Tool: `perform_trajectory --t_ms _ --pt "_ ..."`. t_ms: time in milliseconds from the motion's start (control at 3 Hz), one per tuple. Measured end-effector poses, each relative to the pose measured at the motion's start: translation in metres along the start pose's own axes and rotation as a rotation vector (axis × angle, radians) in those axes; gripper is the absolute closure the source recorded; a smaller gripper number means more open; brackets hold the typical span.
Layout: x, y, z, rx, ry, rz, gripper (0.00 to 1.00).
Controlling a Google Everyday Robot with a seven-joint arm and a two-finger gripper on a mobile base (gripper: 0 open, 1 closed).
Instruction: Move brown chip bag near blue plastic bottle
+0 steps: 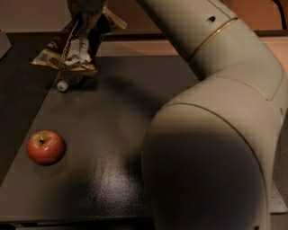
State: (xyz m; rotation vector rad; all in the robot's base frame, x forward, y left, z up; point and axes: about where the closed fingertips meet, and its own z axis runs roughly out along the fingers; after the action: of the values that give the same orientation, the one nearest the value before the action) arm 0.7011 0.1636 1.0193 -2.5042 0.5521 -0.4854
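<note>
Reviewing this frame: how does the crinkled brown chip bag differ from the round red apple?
The crinkled brown chip bag hangs above the dark table from the gripper at the top edge; the round red apple rests on it. The bag is larger, flat and creased; the apple is small, smooth and round. The bag hides most of the clear plastic bottle; the apple sits alone. Both are in the picture's left half.

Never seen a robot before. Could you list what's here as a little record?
table: dark, flat
apple: red, on the table's near left
blue plastic bottle: lying far left, only its white cap end shows
brown chip bag: hanging in front of the bottle
claw: top edge of view, gripping the bag
arm: pale, fills the right side
</note>
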Motion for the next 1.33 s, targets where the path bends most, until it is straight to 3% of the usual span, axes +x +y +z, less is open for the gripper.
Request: perform_trajectory --t_ms 667,1000,1333 --pt "-0.013 0.035 0.019 -0.029 -0.136 0.014 0.36" --pt "-0.014 0.034 0.021 -0.029 -0.138 0.014 0.12" --pt "-0.015 0.034 0.024 -0.03 -0.141 0.013 0.0"
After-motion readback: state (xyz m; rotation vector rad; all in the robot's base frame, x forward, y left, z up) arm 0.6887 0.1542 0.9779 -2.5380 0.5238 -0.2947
